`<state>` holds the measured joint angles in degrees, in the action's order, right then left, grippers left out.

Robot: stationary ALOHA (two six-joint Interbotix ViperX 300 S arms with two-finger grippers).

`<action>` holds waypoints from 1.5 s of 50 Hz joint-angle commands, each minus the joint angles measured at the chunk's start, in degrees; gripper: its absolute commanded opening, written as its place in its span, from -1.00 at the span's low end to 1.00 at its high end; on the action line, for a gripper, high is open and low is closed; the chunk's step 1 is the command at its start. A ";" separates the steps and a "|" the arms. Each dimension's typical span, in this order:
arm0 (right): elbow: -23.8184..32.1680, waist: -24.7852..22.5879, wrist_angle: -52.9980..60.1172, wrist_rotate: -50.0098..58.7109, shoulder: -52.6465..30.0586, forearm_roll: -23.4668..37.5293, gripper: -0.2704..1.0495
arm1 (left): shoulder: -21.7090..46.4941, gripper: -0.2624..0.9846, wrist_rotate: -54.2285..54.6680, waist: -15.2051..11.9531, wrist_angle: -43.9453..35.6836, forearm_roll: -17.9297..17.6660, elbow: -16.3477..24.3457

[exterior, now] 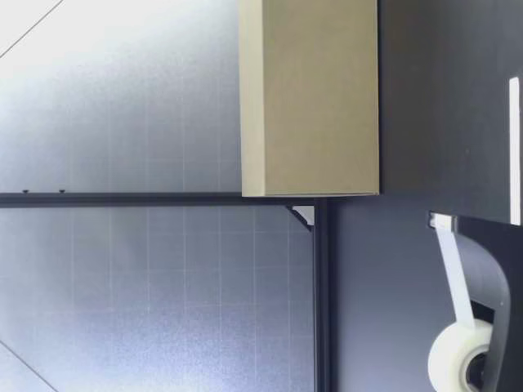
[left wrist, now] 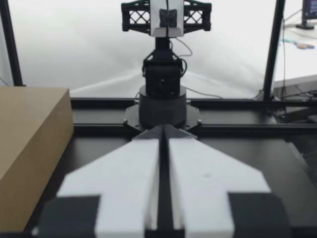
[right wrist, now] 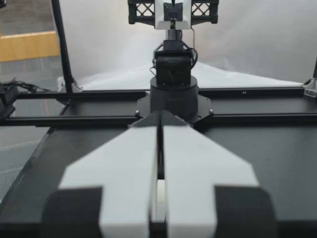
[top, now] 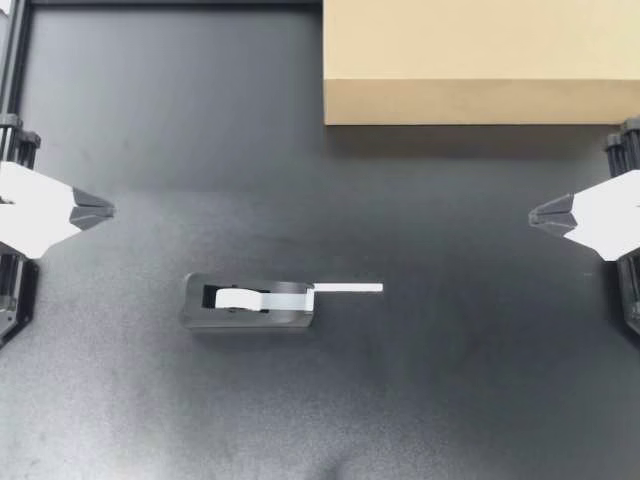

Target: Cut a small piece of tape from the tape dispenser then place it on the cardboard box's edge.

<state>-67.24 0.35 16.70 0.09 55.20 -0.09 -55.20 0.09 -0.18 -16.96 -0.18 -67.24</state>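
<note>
A dark grey tape dispenser [top: 248, 303] lies on the black table, a white strip of tape [top: 348, 289] sticking out from it toward the right. The low view shows the dispenser [exterior: 490, 286] close to the camera, with its white roll [exterior: 452, 357] and strip. The tan cardboard box [top: 480, 62] stands at the back right, also seen as the box [exterior: 315, 98] in the low view and the box [left wrist: 29, 134] in the left wrist view. My left gripper [top: 108, 210] hangs shut at the left edge, my right gripper [top: 535, 214] shut at the right edge. Both hold nothing, far from the dispenser.
Black frame rails run along the table's left side [top: 12, 60] and back. The other arm's base [left wrist: 162, 94] faces each wrist camera across the table. The box's front edge [top: 480, 122] lies well behind the dispenser.
</note>
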 commanded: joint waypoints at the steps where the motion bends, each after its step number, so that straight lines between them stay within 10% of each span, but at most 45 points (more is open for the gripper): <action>1: 0.79 0.09 0.88 -0.18 -0.26 0.09 -0.73 | 0.44 -0.74 -0.18 -0.97 -1.05 0.00 0.70; 25: 14.94 1.58 2.29 0.70 -22.50 -4.31 -0.75 | 2.11 -0.76 0.09 -1.05 -1.93 0.00 -0.44; 45: 40.69 1.67 -29.00 3.87 -53.44 -4.83 -0.75 | 3.34 -0.76 -0.09 -0.97 -1.93 0.00 -1.05; 75: 59.33 3.69 -58.62 1.14 -68.38 -8.88 -0.75 | 3.60 -0.76 0.00 -0.97 -1.93 0.00 -3.78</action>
<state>-10.90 2.55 -39.90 2.37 -13.45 -7.03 -51.94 0.09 -1.05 -18.37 -0.09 -71.54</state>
